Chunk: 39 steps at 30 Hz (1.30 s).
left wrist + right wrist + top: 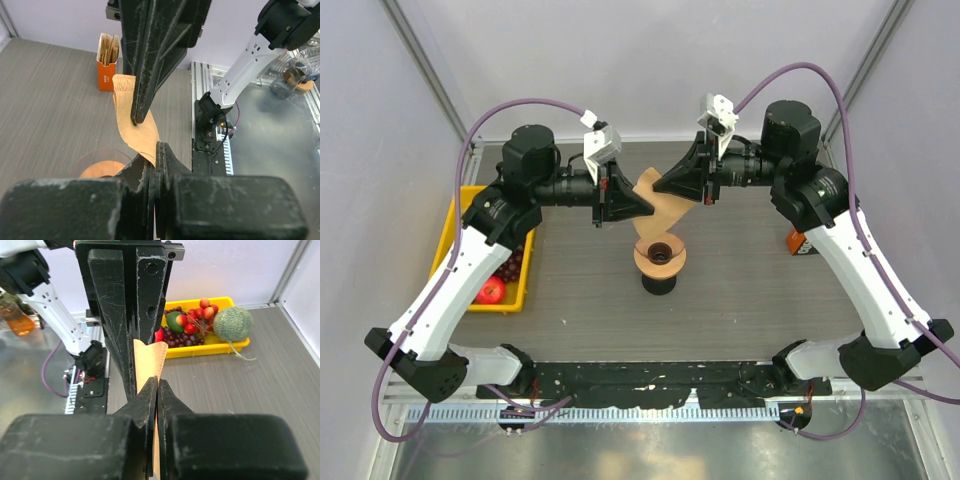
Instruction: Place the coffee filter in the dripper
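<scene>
The tan coffee filter [658,208] hangs in the air between both grippers, just above the dripper [660,257], an orange-brown funnel with a dark centre hole. My left gripper [645,207] is shut on the filter's lower left edge; in the left wrist view its jaws [159,150] pinch the paper [131,120], with the dripper's rim [102,169] below. My right gripper [666,188] is shut on the filter's upper right edge; in the right wrist view its tips [158,382] close on the paper [148,360].
The dripper stands on a black base [658,284] at mid-table. A yellow tray [458,215] of fruit sits at the left, with a green melon [232,324] in it. An orange box of filters [798,243] stands at the right.
</scene>
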Motion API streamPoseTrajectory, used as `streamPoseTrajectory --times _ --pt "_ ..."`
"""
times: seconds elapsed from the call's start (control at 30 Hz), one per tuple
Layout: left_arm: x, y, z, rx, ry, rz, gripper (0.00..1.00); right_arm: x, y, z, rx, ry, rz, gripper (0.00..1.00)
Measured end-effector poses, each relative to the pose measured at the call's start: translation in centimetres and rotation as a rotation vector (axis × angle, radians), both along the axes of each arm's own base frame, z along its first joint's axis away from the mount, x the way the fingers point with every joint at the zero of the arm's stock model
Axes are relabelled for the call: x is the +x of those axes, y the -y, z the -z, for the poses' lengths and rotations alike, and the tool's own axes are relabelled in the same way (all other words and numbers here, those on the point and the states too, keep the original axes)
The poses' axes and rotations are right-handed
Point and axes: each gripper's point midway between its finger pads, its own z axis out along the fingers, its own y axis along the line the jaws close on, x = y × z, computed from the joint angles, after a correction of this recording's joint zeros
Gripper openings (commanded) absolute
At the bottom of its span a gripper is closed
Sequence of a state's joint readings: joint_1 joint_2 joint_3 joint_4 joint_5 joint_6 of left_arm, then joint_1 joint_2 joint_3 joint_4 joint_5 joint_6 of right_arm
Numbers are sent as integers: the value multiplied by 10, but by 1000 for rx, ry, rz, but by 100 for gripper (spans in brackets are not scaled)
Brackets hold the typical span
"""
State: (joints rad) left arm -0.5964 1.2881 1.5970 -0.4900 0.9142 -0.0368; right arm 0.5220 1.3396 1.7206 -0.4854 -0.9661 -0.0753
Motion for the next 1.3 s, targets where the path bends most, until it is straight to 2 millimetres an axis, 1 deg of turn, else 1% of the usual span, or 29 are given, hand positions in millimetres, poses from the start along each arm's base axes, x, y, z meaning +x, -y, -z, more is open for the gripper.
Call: streamPoseTrajectory --times 0.13,0.3,0.37,0.4,0.43,0.47,0.5,0.53,0.57,0.6,0.63,0.7,0.77,0.83,0.97,1.07,1.13,1.3 --pt "6 0 2 3 -61 -54 0 7 0 2 -25 71 66 5" --pt "21 -2 8 8 -145 -162 0 3 4 2 -52 170 120 5" --pt "24 -2 8 5 -173 -191 0 1 5 3 -59 196 133 5" --pt "25 -2 8 2 -188 -199 2 1 6 2 -61 206 137 5" --pt "26 -2 7 -2 -202 -207 11 2 7 3 -64 216 148 5" --pt "26 -2 7 -6 -214 -211 23 5 8 3 -67 225 161 5" --pt "27 -2 8 -9 -224 -211 39 7 8 4 -70 231 170 5" --pt "27 -3 10 -10 -236 -210 52 9 9 5 -75 236 180 5" --pt "28 -5 12 -14 -251 -204 59 11 10 5 -79 241 191 5" --pt "28 -7 14 -17 -252 -200 62 12 10 5 -82 244 196 5" --pt "28 -11 17 -20 -256 -197 63 13 11 5 -82 250 203 5" --pt "26 -22 23 -28 -246 -195 63 11 13 5 -82 260 204 5" --pt "20 -35 24 -35 -205 -195 59 6 16 5 -80 272 195 5" --pt "14 -45 16 -43 -118 -190 56 -3 18 6 -76 292 171 5" --pt "-4 -55 -5 -53 67 -149 50 -21 21 8 -71 324 98 5" --pt "-15 -56 -16 -64 157 -95 43 -31 19 10 -68 336 37 5" --pt "-20 -55 -21 -69 186 -61 40 -34 17 13 -72 330 9 5" --pt "-31 -43 -18 -67 194 20 32 -37 10 22 -86 300 -44 5"
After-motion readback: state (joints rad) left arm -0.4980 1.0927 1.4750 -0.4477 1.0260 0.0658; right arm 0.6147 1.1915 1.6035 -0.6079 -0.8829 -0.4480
